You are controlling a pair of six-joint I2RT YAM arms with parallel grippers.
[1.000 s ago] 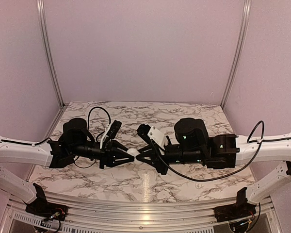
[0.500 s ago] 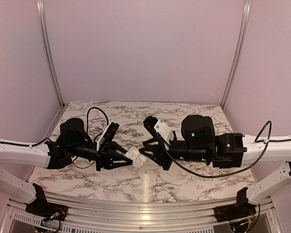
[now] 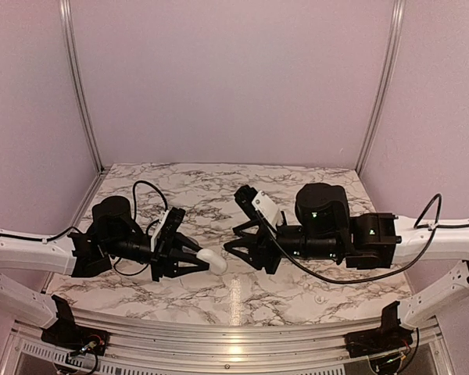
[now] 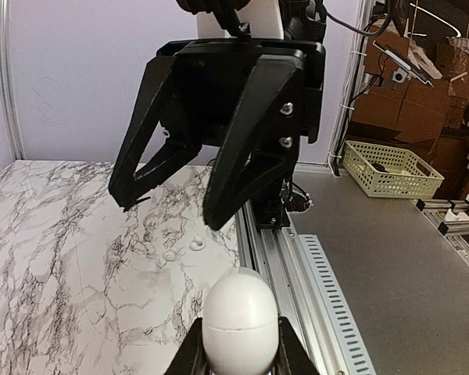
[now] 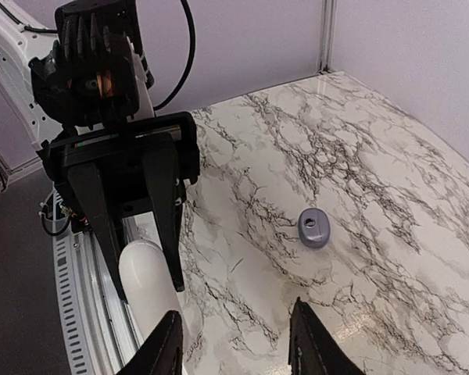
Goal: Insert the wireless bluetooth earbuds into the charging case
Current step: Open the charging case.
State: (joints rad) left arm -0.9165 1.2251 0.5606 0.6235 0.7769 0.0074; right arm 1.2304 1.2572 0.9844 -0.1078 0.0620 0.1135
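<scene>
The charging case (image 3: pixel 216 262) is a white egg-shaped shell, closed with a thin seam across it. My left gripper (image 3: pixel 202 261) is shut on it, holding it above the marble near the front edge. In the left wrist view the case (image 4: pixel 240 319) sits between my two fingers. My right gripper (image 3: pixel 232 250) faces it from the right, open and a short way off, touching nothing. From the right wrist view the case (image 5: pixel 143 285) hangs to the left of my open right gripper (image 5: pixel 236 351). The earbuds are out of view.
A small grey-lavender oval piece (image 5: pixel 314 228) with a dark hole lies on the marble table (image 5: pixel 359 156). Two tiny pale ring-shaped bits (image 4: pixel 181 249) lie near the front edge. An aluminium rail (image 4: pixel 297 258) runs along that edge, and a wire basket (image 4: pixel 391 168) sits off the table.
My right gripper has opened and drawn back to the right, away from the case. My left arm has shifted slightly left and nearer, keeping the case, which now shows as a single closed oval.
</scene>
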